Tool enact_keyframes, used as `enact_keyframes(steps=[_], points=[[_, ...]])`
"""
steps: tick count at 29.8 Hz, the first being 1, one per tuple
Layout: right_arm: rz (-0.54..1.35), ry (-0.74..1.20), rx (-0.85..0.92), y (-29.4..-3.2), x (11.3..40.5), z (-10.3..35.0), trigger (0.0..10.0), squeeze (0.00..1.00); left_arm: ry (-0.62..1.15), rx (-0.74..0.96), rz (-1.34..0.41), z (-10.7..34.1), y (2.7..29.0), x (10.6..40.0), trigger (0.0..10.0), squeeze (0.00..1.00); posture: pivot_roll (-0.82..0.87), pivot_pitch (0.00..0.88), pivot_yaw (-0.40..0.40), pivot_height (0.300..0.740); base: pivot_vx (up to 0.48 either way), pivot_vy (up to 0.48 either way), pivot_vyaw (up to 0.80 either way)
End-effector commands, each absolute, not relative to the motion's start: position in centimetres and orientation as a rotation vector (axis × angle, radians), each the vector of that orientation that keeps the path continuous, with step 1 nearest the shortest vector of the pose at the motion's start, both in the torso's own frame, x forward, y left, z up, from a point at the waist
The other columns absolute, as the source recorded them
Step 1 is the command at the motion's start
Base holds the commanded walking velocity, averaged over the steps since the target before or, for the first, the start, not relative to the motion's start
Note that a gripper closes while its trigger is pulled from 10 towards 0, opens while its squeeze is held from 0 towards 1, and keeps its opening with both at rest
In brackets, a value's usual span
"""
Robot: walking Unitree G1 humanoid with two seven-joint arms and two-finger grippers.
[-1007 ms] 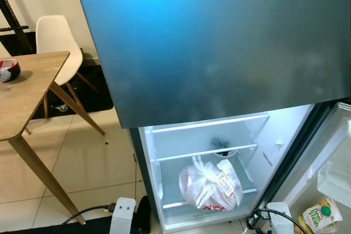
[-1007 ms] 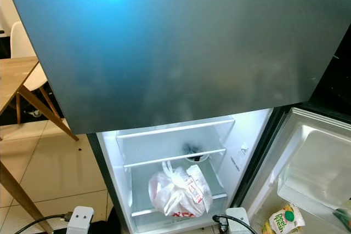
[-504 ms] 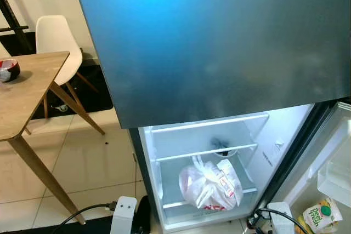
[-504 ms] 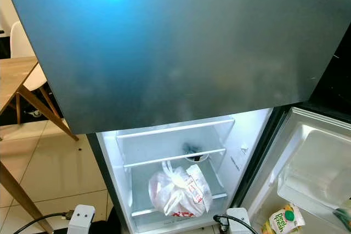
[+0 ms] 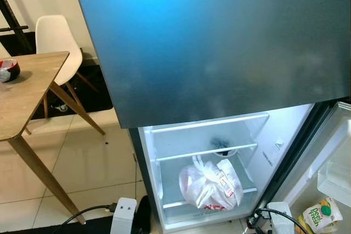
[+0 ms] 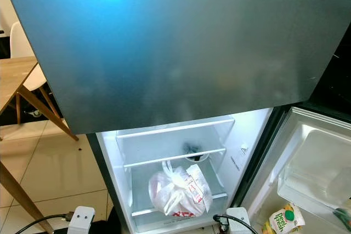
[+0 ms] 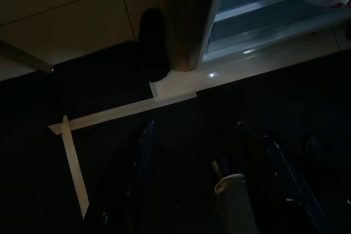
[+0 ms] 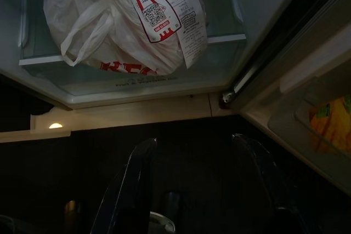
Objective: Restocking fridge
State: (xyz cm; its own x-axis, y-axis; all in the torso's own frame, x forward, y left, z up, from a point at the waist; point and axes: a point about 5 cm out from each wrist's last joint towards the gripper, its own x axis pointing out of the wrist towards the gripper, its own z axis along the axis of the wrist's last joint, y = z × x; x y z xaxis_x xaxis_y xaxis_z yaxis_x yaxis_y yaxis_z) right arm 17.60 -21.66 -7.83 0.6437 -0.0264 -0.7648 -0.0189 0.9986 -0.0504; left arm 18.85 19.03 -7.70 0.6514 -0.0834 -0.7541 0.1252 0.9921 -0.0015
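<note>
Fridge (image 5: 219,42): one unit; the dark upper door is closed, the lower compartment stands open and lit.
Lower door (image 6: 312,173): one, swung open to the robot's right, with clear door bins.
Glass shelves (image 5: 205,153): three visible inside the lower compartment, one above the other.
Plastic bag (image 5: 210,184): one white bag with red print and a paper label, resting on the lowest shelf near its front edge; its contents cannot be made out.
Dark item (image 5: 221,145): one small object on the lowest shelf behind the bag, possibly a bowl; too small to identify.
Carton (image 6: 282,219): one green-and-yellow pack sitting in the lowest door bin.
Left end effector (image 7: 205,152): hangs low over a dark mat near the fridge's bottom corner; the two fingers are spread apart with nothing between them.
Right end effector (image 8: 194,163): hangs below the front of the open compartment, pointing toward the bag; the two fingers are spread apart and hold nothing, well apart from the bag.
Bench (image 5: 27,91): one wooden, to the robot's left, on slanted legs.
Bowl (image 5: 8,70): one dark bowl with red inside, on the bench near its far edge.
Chair (image 5: 57,47): one white, just behind the bench.
Floor (image 5: 82,163): pale tiles.
Tape (image 7: 98,116): pale strips on the dark mat, forming a corner.
</note>
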Motion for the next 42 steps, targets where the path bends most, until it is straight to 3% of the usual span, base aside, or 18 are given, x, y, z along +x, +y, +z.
enact_keyframes(steps=[1,27,42], points=[[-0.012,0.857,-0.044,-21.7,17.6,-7.8,10.0,0.0,0.867,0.063,-0.126,-7.9,18.9,18.4,10.0,0.0,-0.05,0.006,0.039,0.74,0.0,0.0,0.0],[-0.006,0.828,-0.014,-21.7,17.8,-7.6,10.0,0.0,0.857,0.085,-0.175,-7.8,18.3,19.0,10.0,0.0,-0.05,0.006,0.04,0.74,0.0,0.0,0.0],[0.008,0.815,-0.017,-21.7,17.9,-7.4,10.0,0.0,0.843,0.065,-0.153,-7.5,18.3,19.5,10.0,0.0,-0.05,0.007,0.038,0.74,0.0,-0.355,0.0]])
